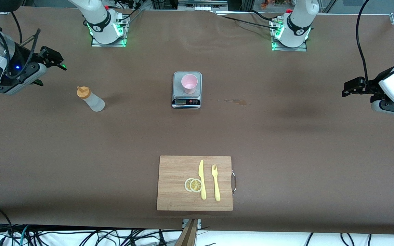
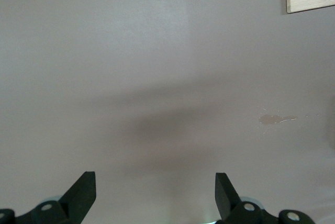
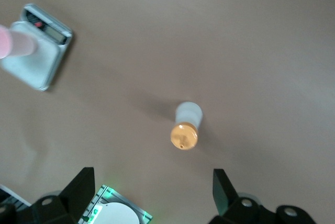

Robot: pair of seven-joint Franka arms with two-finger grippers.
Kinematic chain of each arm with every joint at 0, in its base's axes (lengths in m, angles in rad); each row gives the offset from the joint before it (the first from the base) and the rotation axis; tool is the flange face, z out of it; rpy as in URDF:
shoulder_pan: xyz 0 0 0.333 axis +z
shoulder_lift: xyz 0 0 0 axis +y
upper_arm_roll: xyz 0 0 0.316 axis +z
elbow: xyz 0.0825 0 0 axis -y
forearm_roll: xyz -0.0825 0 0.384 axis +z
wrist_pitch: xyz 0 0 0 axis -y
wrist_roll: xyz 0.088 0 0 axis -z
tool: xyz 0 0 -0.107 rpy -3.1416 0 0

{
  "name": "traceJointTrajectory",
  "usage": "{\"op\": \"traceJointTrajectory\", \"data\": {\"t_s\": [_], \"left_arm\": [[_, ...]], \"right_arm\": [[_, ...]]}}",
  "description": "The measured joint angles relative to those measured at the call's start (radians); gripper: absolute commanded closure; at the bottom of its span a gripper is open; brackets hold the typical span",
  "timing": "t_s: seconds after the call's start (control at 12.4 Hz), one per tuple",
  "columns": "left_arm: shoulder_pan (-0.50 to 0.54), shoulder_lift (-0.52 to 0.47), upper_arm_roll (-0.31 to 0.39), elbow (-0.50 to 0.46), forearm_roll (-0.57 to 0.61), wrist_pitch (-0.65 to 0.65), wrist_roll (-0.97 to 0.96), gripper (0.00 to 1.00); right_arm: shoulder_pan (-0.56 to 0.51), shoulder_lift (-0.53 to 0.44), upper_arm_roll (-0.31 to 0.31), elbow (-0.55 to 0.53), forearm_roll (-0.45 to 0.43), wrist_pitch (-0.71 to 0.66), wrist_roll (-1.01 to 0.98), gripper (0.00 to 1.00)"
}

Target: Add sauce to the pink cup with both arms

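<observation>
The sauce bottle (image 1: 92, 99), translucent with an orange cap, stands on the table toward the right arm's end; it also shows in the right wrist view (image 3: 186, 127). The pink cup (image 1: 189, 83) stands on the grey kitchen scale (image 1: 187, 99) at mid-table; both show in the right wrist view, the cup (image 3: 13, 43) on the scale (image 3: 36, 64). My right gripper (image 1: 57, 62) hangs open and empty in the air beside the bottle, apart from it (image 3: 153, 187). My left gripper (image 1: 348, 88) hangs open and empty over bare table at the left arm's end (image 2: 155, 190).
A wooden cutting board (image 1: 176, 184) with a yellow knife, a fork and lemon slices lies nearer to the front camera than the scale. A small stain (image 1: 236, 101) marks the table beside the scale. The right arm's base (image 3: 112, 213) shows below the right gripper.
</observation>
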Motion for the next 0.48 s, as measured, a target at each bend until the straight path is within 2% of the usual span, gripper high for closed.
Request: {"op": "traceJointTrajectory", "data": {"t_s": [0.16, 0.48], "left_arm": [[0.0, 0.0, 0.0, 0.0, 0.0, 0.0, 0.0, 0.0], [0.0, 0.0, 0.0, 0.0, 0.0, 0.0, 0.0, 0.0]], "right_arm": [[0.013, -0.014, 0.017, 0.012, -0.068, 0.009, 0.053, 0.0], [0.01, -0.017, -0.004, 0.018, -0.077, 0.024, 0.076, 0.0]]}}
